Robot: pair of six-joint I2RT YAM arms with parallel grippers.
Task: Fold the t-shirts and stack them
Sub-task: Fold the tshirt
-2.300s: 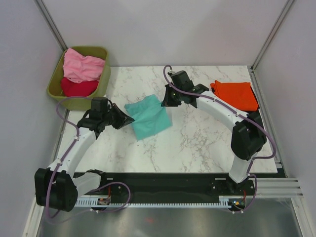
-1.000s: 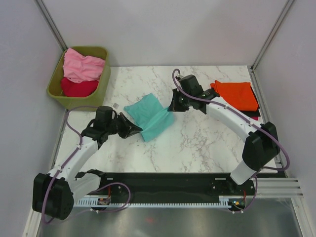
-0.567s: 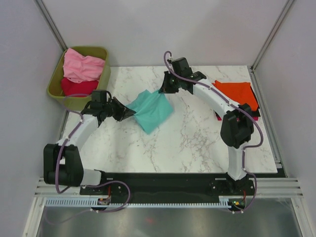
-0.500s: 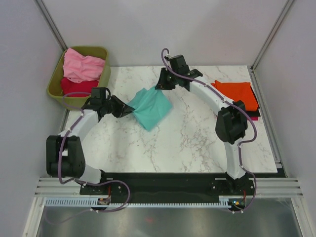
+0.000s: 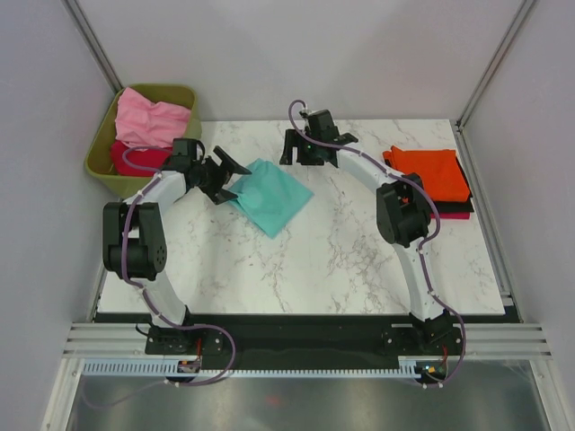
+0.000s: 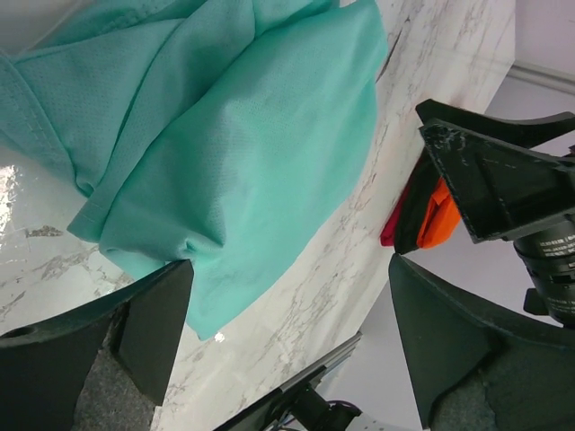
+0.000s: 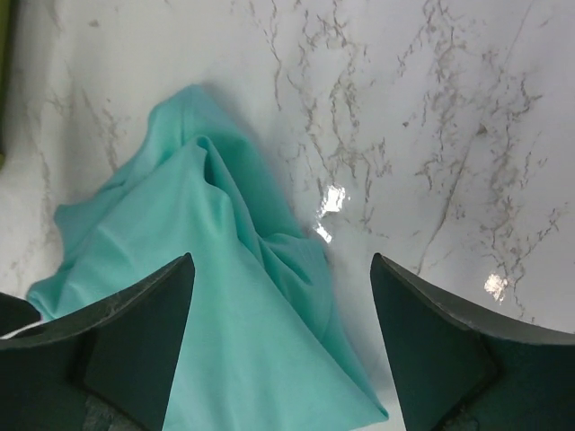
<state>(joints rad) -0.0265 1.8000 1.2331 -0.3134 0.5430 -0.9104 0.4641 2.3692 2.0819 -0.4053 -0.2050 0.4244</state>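
Teal t-shirt (image 5: 272, 196): soft turquoise cloth, folded to a small diamond. It lies free on the table, to the right of the olive-green plastic bin (image 5: 97, 151) and a little nearer to the arm bases.
Its shape: the layers look mostly flat. The right wrist view shows a raised ruck near one corner, and the left wrist view shows loose hems on one side.
Left gripper (image 5: 229, 180): between the bin and the shirt, at the shirt's left edge. The jaws stand wide apart and hold nothing.
Right gripper (image 5: 301, 154): right of the bin, just beyond the shirt's far right edge. The jaws are also wide and hold nothing.
Step in hand: I judge the fold is made and the shirt must go to the pile next.
How to do it well: press the ruck flat first. Then pinch all layers together at two edges and carry the shirt low and level, so that the fold does not open.
Pile: a folded orange shirt (image 5: 429, 172) on darker cloth, well apart from the bin at the opposite side of the table.
Bin content: a crumpled pink shirt (image 5: 151, 118) over a crimson one (image 5: 135, 157).
Surface: white marble-look table (image 5: 359, 251), smooth and glossy.
Room: plain pale walls (image 5: 314, 54) stand behind the bin and at both sides.
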